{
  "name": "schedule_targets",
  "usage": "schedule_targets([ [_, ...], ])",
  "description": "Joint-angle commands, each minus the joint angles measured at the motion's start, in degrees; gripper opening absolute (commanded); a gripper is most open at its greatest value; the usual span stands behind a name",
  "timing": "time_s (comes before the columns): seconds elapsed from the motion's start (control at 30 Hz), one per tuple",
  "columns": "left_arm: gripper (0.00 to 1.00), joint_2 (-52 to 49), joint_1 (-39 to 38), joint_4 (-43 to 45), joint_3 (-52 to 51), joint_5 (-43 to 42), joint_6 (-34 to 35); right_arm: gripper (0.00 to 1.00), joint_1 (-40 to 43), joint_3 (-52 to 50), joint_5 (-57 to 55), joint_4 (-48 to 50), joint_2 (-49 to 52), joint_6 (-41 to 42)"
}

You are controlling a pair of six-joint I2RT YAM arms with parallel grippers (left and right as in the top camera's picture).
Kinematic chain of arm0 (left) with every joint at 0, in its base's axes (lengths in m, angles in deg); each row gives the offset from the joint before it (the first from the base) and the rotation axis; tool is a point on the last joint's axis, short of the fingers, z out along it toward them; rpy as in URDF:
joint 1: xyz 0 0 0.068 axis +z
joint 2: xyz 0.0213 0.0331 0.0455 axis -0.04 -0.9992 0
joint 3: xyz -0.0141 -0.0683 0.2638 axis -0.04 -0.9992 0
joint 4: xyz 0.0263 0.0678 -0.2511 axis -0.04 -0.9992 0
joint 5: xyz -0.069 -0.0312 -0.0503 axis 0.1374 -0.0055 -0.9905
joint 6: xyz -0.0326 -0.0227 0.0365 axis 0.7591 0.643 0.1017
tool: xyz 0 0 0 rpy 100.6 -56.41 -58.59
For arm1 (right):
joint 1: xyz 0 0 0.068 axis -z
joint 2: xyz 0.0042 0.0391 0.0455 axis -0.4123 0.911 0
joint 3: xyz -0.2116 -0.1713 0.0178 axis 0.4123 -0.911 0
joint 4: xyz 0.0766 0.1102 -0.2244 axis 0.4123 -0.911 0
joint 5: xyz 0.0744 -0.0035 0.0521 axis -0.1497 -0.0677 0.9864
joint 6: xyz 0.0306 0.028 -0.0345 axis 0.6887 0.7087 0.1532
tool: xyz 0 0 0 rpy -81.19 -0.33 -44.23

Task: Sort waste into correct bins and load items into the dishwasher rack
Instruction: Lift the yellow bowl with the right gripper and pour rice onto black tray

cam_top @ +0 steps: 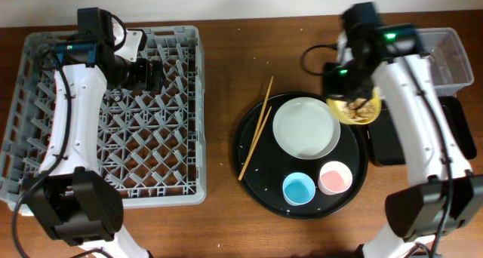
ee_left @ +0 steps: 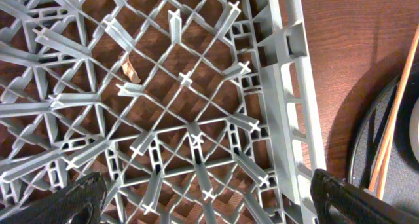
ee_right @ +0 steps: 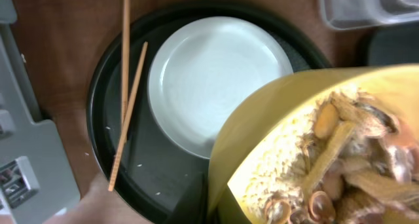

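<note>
Wooden chopsticks steeply diagonal, near-parallel

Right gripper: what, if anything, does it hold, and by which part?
The yellow bowl of food scraps, apparently by its rim; the jaws themselves are hidden from view.

1. The yellow bowl hides the tips of the right gripper; we find its food scraps blurred.
2. The clear tub is cut off at 1 o'clock.
3. The 6 o'clock edge crops the left gripper.
4. Overhead, the right arm covers part of the shallow black tray.
</note>
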State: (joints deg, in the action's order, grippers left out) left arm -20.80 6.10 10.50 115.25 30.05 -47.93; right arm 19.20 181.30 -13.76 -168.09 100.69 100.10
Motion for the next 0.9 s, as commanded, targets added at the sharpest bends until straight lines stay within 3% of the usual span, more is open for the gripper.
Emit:
schedule_targets([
  [0.0, 0.99, -0.31, 0.09, 0.02, 0.72, -0.44, -0.5, 0.04, 8.17, 0.81, 11.41, 0.48, -1.73, -13.75],
  [0.2, 0.99, -0.31, 0.09, 0.02, 0.72, -0.44, -0.52, 0.04, 26.16, -2.29, 35.76, 1.38, -1.73, -33.55],
  [0.23, 0.99, -0.31, 0.09, 0.02, 0.72, -0.44, -0.5, 0.04, 31.82, -6.64, 43.01, 2.71, -1.7, -38.21],
  [0.33, 0.99, -0.31, 0.09, 0.02, 0.72, -0.44, -0.52, 0.04, 40.41, -18.14, 49.77, 8.37, -1.7, -44.48],
  [0.47, 0.99, -0.31, 0.09, 0.02, 0.72, -0.44, -0.5, 0.04, 50.23, -38.56, 62.34, 27.54, -1.64, -44.74],
  [0.53, 0.99, -0.31, 0.09, 0.02, 0.72, -0.44, -0.5, 0.04, 54.62, -44.04, 69.22, 33.16, -1.29, -44.76],
  [0.67, 0.99, -0.31, 0.09, 0.02, 0.72, -0.44, -0.5, 0.04, 56.52, -45.7, 80.96, 35.41, -1.11, -47.3],
  [0.87, 0.99, -0.31, 0.09, 0.02, 0.72, -0.44, -0.5, 0.04, 56.54, -45.7, 81.48, 34.84, -1.11, -46.9],
])
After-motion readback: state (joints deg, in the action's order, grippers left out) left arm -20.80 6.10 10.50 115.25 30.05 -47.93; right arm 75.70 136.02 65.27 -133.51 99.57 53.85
